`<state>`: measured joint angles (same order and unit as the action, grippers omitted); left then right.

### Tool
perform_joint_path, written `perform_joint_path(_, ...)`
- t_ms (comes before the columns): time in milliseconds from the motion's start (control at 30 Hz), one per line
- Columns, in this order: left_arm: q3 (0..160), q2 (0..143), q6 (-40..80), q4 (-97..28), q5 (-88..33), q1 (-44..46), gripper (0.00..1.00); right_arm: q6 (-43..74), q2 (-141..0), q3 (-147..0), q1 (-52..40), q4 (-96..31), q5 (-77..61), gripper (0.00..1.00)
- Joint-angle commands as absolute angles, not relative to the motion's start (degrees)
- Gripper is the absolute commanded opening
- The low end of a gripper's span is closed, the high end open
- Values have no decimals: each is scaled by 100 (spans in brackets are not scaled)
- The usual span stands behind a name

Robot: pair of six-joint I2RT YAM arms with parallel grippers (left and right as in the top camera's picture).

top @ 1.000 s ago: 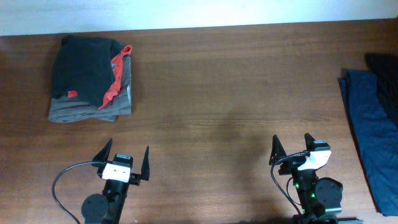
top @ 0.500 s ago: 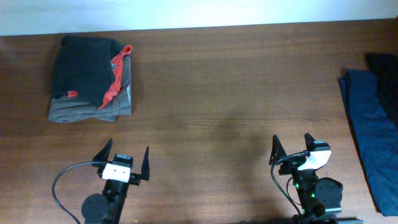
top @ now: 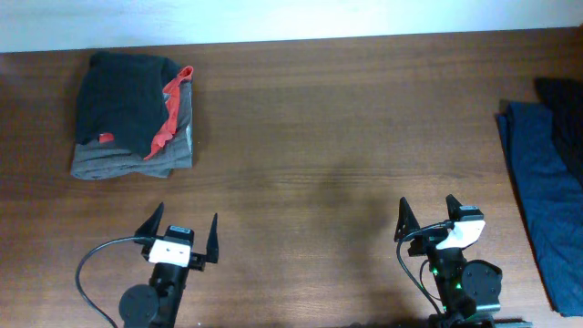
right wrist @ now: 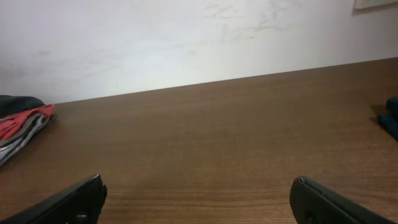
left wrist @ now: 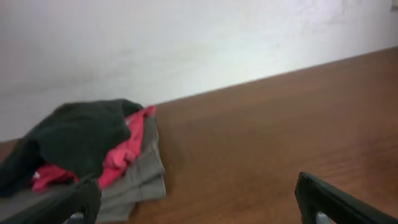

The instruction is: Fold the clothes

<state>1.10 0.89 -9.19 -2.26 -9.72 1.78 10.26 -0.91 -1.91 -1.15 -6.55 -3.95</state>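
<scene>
Both my left jaws and my right jaws stand spread wide with nothing between them. They sit well apart from each other along the near edge of the tabletop point(top: 310, 137). The black garment point(top: 567, 114) lies at the far right edge, largely cut off in the overhead view. It rests against a blue garment point(top: 537, 182) that runs down that same edge, and both are apart from my right jaws. At the far left corner sits a folded stack point(top: 132, 114), with black cloth on top and red and grey beneath. My left wrist camera faces that stack across the wood.
</scene>
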Motion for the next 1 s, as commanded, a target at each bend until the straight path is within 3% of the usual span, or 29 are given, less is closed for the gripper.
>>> perform_joint_path(0, 54, 40, -928, -14, -858, 143, 99, 967, -47, -150, -69, -515, -209, 99)
perform_joint_path(300, 58, 40, -921, -45, -1813, 143, 99, 991, -47, -246, -69, -43, -1363, 99)
perform_joint_path(567, 1000, 703, -366, -408, -1393, 143, 99, 985, -847, -1457, -67, -548, -1022, 99)
perform_joint_path(800, 3754, 3546, -373, -1507, -1238, 143, 99, 941, -4075, -4147, -67, -2672, -148, 99)
perform_joint_path(967, 5815, 5754, -368, -3002, -1288, 143, 99, 943, -6263, -5763, -69, -4069, -655, 99)
